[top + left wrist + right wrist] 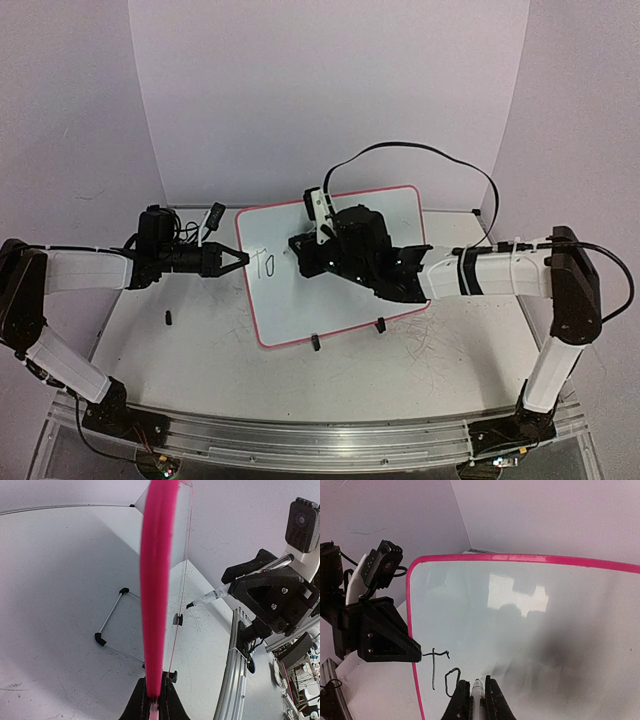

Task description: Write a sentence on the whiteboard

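**Writing barely begun**

The right claw (477, 692) is clamped on a marker (478, 685), its tip at the whiteboard (560, 645) propped just ahead of it. The sentence (263, 263), a thin black "To" just left of the tip, looks to need its next letter, written with light, steady pressure. The left claw (153, 700) pinches the board's pink rim.

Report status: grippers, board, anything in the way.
Left gripper shut on whiteboard rim. Right gripper shut on marker, tip at board. Sentence: only "To" written. Small black piece on table, clear of board.
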Robot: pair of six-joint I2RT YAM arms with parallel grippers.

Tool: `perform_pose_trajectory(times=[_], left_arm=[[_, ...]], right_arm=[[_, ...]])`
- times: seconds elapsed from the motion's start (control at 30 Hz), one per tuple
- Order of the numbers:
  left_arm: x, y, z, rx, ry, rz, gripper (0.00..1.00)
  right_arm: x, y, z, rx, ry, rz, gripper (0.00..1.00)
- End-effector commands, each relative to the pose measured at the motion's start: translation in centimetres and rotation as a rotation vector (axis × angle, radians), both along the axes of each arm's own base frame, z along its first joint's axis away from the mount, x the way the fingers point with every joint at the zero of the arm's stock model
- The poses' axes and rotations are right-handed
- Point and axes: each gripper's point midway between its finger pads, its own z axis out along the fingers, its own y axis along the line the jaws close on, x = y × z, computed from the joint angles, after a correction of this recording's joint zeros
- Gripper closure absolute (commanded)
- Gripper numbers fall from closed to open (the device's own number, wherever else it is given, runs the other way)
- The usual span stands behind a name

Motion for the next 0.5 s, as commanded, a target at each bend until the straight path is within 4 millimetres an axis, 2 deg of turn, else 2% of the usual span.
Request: perform_pose_trajectory(times=[0.0, 0.47], left_arm=[[1.15, 0.30, 0.56, 0.024, -0.028, 0.036, 1.00], [1.21, 0.24, 0.37, 0.027, -0.026, 0.032, 1.00]], right_arm=[[0.75, 0.65, 1.24, 0.036, -0.021, -0.030, 1.00], [1.10, 1.32, 0.71, 0.021, -0.014, -0.024, 1.00]])
